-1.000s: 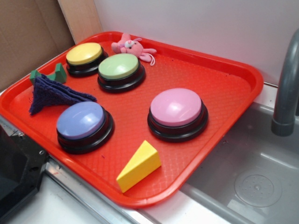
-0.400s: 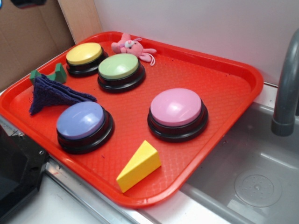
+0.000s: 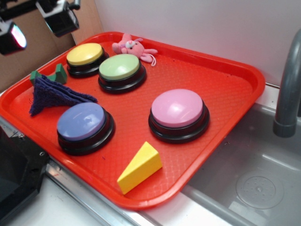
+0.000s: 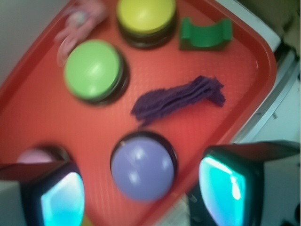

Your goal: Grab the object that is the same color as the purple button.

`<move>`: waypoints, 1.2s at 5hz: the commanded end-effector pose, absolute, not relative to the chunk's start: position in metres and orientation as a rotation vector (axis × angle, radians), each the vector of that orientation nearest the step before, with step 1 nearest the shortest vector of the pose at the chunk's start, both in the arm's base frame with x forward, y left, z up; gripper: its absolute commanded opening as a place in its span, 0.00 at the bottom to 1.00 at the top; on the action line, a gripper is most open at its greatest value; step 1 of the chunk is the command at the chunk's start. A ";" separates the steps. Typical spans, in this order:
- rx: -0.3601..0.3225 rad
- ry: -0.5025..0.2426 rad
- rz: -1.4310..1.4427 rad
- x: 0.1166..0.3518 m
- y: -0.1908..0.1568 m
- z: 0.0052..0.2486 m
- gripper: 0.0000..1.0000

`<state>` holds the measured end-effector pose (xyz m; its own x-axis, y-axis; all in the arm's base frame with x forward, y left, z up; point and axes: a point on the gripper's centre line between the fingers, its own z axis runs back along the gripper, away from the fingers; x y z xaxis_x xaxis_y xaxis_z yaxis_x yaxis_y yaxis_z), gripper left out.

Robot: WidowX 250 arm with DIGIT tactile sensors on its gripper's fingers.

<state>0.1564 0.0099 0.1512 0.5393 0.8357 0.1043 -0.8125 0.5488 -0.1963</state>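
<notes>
My hand [image 4: 141, 197] hangs with fingers spread apart, holding nothing. Below it the purple cloth [image 4: 181, 98] lies on the red tray [image 4: 244, 56], just ahead of the purple button [image 4: 142, 165].

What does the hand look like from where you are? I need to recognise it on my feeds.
In the wrist view the hand shows two dark, boxy fingers whose inner faces glow turquoise. In the exterior view it appears at the top left as black, blocky parts, one with a glossy pinkish-white face. No cables or markings are visible.
</notes>
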 end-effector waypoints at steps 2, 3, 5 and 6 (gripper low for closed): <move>0.092 -0.171 1.669 0.149 0.054 0.079 1.00; 0.166 -0.189 1.715 0.145 0.068 0.056 1.00; 0.203 -0.246 1.711 0.149 0.079 0.032 1.00; 0.169 -0.244 1.675 0.153 0.080 0.035 0.07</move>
